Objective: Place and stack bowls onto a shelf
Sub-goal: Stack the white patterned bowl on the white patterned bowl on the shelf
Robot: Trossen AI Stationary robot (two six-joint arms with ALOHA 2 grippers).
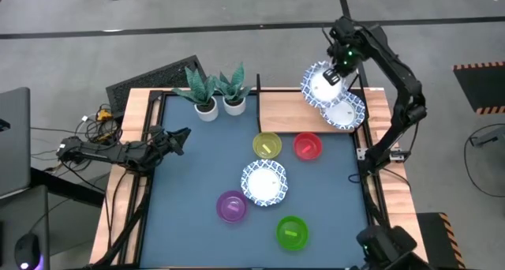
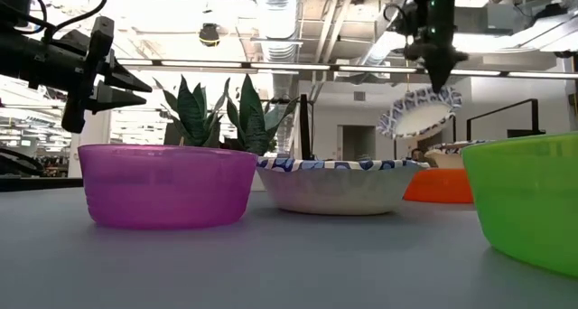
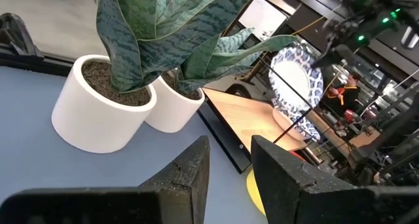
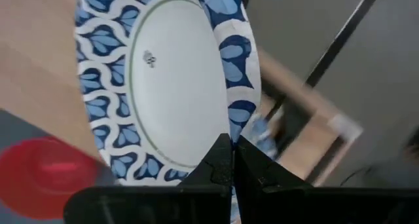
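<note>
My right gripper [image 1: 334,74] is up over the far right of the table, shut on a wide white bowl with a blue patterned rim [image 1: 319,85]. That bowl hangs tilted above the light wooden shelf [image 1: 284,112]. A second patterned bowl [image 1: 346,112] sits on the shelf's right end. On the tabletop stand a third patterned bowl [image 1: 264,181] and the yellow [image 1: 267,145], red [image 1: 307,146], purple [image 1: 231,205] and green [image 1: 291,231] bowls. My left gripper [image 1: 180,137] waits open at the table's left edge, touching nothing. My right gripper pinches the held bowl's blue patterned rim [image 4: 237,116] between its two fingers [image 4: 221,160], one on the inside and one on the outside of the wall. It comes from above, pointing down. The bowl [image 2: 418,111] is lifted clear and hangs tilted below the fingers.
Two white plant pots [image 1: 207,108] [image 1: 234,104] with spiky green leaves stand at the far edge, just left of the shelf. The shelf's left and middle parts are bare wood. Free tabletop lies along the left side and near the left corner.
</note>
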